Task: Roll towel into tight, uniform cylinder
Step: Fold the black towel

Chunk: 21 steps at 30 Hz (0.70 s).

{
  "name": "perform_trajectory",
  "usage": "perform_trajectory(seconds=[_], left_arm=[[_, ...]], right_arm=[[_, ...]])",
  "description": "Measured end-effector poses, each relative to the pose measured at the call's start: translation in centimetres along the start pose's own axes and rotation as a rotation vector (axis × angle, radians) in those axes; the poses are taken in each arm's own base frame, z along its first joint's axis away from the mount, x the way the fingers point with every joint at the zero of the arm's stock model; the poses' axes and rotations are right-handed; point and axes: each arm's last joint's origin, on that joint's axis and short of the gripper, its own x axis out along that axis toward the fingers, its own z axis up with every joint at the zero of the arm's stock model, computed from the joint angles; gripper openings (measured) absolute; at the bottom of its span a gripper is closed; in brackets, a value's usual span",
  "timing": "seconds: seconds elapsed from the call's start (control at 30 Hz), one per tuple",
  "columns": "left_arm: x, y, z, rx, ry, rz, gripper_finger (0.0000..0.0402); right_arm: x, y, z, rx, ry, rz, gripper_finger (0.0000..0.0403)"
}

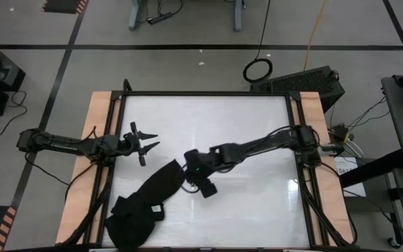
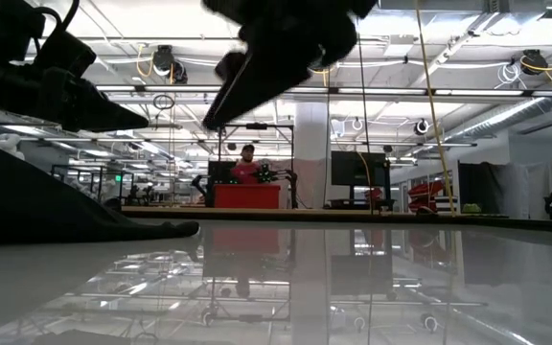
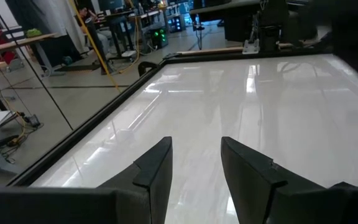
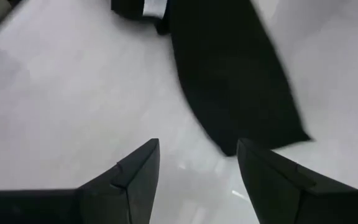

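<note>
Seen from above, a white table (image 1: 257, 203) fills the middle of the frame, with a black towel (image 1: 145, 203) lying crumpled in its lower left, close to the bottom edge. The towel is not yet rolled: a bunched lower mass holds a small white tag (image 4: 153, 7), and a flatter tongue of cloth reaches up and to the right, so its long axis runs diagonally from lower left to upper right. The right gripper (image 1: 189, 173) comes in from the right side of the table and sits just beside the upper right tip of that tongue; its wrist camera looks down past two spread fingers (image 4: 135, 171) that hold nothing, with the cloth's end just ahead of them. This arm is plainly the nearer one, and the towel lies to the lower left of it. The left gripper (image 1: 147, 143) hovers near the table's left edge, above the towel in the frame and apart from it, its fingers (image 3: 154, 171) parted and empty over bare tabletop. The surface is glossy and mirrors ceiling lights. Beyond the table is a large workshop with desks, monitors, cables and a person (image 2: 247, 165) standing far off behind a red bench (image 2: 247, 195).
</note>
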Motion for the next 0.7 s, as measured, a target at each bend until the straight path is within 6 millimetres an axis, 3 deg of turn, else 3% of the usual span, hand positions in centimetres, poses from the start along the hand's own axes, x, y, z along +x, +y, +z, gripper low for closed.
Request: perform_trajectory(seconds=[0.2,0.4,0.7], left_arm=[[0.0,0.0,0.0,0.0,0.0,0.0,0.0143],[0.0,0.0,0.0,0.0,0.0,0.0,0.0143],[0.0,0.0,0.0,0.001,0.003,0.0,0.0143]], right_arm=[[3.4,-0.5,-0.8,0.0,-0.027,-0.007,0.0208],[4.0,-0.8,-0.1,-0.011,-0.123,-0.005,0.0208],[6.4,-2.5,-1.8,0.072,-0.096,-0.03,0.0208]])
